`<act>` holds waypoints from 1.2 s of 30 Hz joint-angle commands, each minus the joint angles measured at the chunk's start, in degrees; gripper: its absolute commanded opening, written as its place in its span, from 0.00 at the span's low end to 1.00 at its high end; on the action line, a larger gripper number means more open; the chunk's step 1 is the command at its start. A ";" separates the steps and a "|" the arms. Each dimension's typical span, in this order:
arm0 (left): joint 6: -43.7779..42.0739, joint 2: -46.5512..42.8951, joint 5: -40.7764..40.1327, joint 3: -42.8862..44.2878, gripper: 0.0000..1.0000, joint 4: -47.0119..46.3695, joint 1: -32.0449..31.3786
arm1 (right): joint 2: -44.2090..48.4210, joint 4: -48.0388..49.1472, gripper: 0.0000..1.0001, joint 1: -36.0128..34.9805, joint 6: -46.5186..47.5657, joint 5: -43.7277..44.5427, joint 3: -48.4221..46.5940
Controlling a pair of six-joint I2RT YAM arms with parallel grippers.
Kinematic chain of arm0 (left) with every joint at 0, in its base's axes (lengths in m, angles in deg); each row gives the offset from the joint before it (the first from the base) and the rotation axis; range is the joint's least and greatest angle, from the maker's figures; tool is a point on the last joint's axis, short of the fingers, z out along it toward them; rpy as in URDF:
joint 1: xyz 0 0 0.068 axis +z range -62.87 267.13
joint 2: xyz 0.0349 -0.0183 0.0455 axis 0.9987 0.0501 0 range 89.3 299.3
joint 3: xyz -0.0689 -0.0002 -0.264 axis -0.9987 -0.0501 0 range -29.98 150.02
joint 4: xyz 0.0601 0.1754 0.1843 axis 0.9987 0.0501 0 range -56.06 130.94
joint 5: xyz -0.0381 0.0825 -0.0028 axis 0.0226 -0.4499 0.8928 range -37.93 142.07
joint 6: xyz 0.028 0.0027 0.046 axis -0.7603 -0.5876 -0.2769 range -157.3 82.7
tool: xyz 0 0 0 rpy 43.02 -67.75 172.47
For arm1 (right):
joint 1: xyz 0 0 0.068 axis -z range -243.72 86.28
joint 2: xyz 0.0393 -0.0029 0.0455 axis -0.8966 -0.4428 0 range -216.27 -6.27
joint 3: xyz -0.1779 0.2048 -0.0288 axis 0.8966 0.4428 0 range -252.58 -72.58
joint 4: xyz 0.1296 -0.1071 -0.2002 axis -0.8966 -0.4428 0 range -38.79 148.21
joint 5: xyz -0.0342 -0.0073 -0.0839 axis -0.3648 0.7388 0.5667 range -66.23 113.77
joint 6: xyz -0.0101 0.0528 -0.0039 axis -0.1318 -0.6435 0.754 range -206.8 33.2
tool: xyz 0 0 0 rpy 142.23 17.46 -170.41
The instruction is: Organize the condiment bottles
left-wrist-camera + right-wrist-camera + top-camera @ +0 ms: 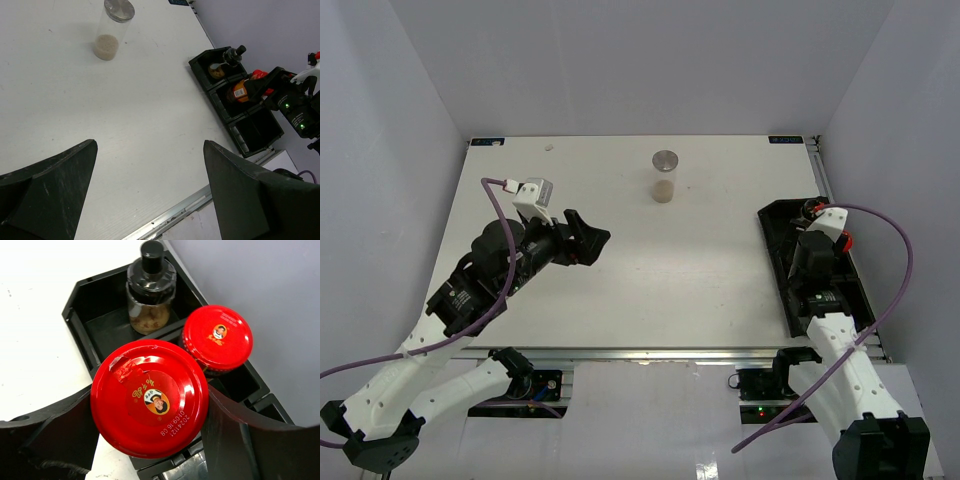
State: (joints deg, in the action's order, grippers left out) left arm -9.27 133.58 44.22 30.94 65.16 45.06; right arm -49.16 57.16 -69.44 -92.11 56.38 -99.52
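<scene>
My right gripper (817,250) (150,407) is shut on a red-capped bottle (150,397) (240,93) and holds it upright over the middle of the long black tray (778,250) (82,335). A second red-capped bottle (217,337) (845,241) stands in the tray just beyond it. A black-capped bottle (150,290) (228,59) stands in the tray's far compartment. The clear bottle with a silver-grey lid (665,177) (112,30) stands alone at the far middle of the table. My left gripper (590,240) (150,165) is open and empty above the table's left middle.
The tray (235,135) lies along the table's right edge, and its near compartment holds nothing. A metal rail runs along the table's front edge (650,352). Grey walls close in the left, back and right sides.
</scene>
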 commanded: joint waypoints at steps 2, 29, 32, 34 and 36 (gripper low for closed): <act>-0.27 0.25 1.38 1.59 0.98 -1.41 0.23 | 2.95 11.02 0.08 1.28 -2.05 2.77 1.86; -0.35 -0.43 0.82 0.41 0.98 -2.01 0.23 | -2.04 16.24 0.66 3.91 -6.78 4.21 6.40; -0.43 -0.59 0.82 0.50 0.98 -1.78 0.23 | -2.63 15.56 0.72 4.14 -7.17 4.66 6.03; -0.43 -0.51 0.73 0.60 0.98 -1.69 0.23 | -2.72 15.13 0.82 4.31 -7.35 4.66 5.93; -0.52 -0.42 0.73 1.03 0.98 -1.40 0.23 | -2.66 14.99 0.88 4.34 -7.38 4.63 5.73</act>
State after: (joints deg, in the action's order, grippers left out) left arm -9.27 133.72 44.69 30.94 64.73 45.06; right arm -52.24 65.68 -65.72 -98.35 57.78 -91.75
